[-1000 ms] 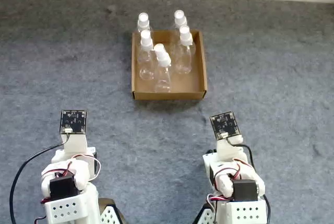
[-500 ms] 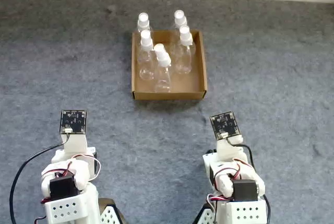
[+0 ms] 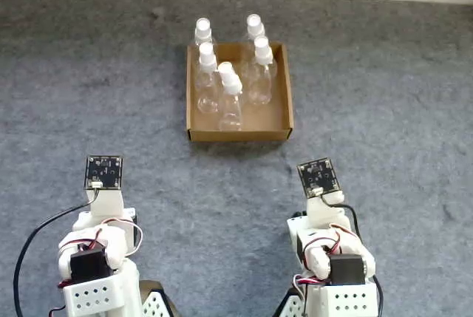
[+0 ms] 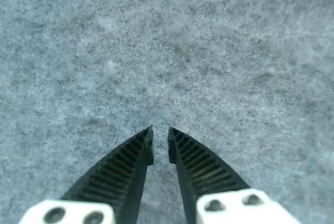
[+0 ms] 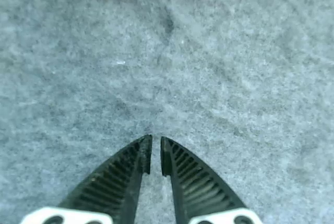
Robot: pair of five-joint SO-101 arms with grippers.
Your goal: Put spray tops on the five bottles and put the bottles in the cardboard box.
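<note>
The cardboard box (image 3: pixel 240 136) sat toward the far side of the grey table (image 3: pixel 384 110), and all five bottles (image 3: pixel 230 106) stood upright in or at it, each with a white spray top (image 3: pixel 230 80) on its neck. The two rear bottles' tops showed past the back wall, so whether their bases were fully inside could not be told for certain. One arm (image 3: pixel 101 247) and the other arm (image 3: pixel 330 247) were folded back at the near edge, well apart from the box. The left gripper (image 4: pixel 160 133) hung over bare table with its jaws drawn almost together, only a thin slit between the tips and nothing held; the right gripper (image 5: pixel 156 139) was the same, slit a touch narrower, also empty. By this layout the work looked finished, so the step in hand was judged to be resting clear. Doing that well meant keeping both arms parked low and away from the box, since the tall, light bottles would likely tip at a slight nudge. Any recheck was best aimed at the rear pair and at top seating.
</note>
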